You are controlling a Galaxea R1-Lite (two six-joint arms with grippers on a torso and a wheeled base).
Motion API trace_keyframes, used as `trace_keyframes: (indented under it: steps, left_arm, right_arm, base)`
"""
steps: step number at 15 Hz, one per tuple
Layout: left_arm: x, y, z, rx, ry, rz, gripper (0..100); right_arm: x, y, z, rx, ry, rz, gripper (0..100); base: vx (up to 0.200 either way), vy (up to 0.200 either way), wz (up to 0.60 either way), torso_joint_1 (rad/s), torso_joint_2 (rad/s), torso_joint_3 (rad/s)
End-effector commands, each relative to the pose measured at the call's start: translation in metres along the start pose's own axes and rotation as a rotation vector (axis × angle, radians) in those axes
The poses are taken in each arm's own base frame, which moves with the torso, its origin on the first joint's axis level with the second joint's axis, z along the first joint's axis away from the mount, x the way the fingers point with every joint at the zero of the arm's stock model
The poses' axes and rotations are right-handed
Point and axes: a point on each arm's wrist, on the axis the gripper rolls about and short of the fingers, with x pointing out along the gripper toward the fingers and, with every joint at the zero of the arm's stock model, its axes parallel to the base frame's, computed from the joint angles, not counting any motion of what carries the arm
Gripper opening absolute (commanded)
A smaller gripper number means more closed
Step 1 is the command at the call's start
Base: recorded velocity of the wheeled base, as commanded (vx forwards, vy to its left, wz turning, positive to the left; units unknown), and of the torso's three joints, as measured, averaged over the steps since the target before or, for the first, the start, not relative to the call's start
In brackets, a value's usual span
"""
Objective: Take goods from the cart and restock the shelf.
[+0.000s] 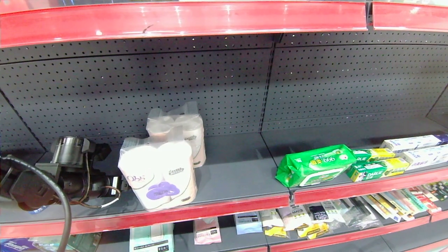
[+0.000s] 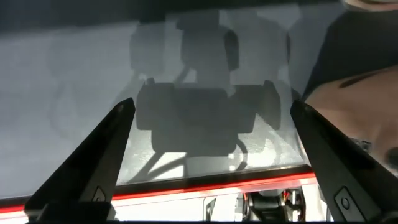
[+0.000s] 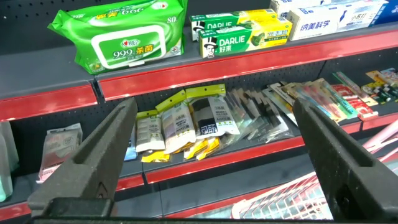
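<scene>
Two clear-wrapped packs of toilet rolls stand on the grey shelf [image 1: 238, 168]: one at the front edge [image 1: 159, 175], the other [image 1: 180, 127] behind it by the pegboard. My left arm [image 1: 73, 178] lies on the shelf just left of the front pack. In its wrist view the left gripper [image 2: 211, 106] is open over bare shelf, with nothing between the fingers [image 2: 106, 155] and a pale pack [image 2: 367, 118] off to one side. My right gripper [image 3: 214, 102] is open and empty in front of the lower shelves, over the cart's red wire [image 3: 292, 199].
A green pack of wet wipes [image 1: 315, 164] and toothpaste boxes [image 1: 378, 162] lie on the shelf's right half. The lower shelf [image 1: 350, 236] holds packets and toothbrushes. A red shelf edge [image 1: 182, 19] overhangs above. Open shelf room lies between the rolls and the wipes.
</scene>
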Motion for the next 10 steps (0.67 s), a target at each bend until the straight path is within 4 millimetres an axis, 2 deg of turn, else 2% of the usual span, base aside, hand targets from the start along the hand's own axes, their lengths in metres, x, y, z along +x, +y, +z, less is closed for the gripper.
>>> trace_keyframes:
  steps: [1, 10]
  left_arm:
    - [0.0008, -0.0032, 0.0002, 0.008, 0.001, -0.007, 100]
    - [0.0048, -0.0096, 0.002, 0.021, 0.007, -0.022, 100]
  right_arm:
    - [0.0001, 0.0, 0.0, 0.0, 0.002, 0.0, 100]
    - [0.0001, 0.0, 0.0, 0.0, 0.002, 0.0, 100]
  base:
    - [0.0, 0.0, 0.0, 0.0, 0.0, 0.0]
    - [0.0, 0.0, 0.0, 0.0, 0.0, 0.0]
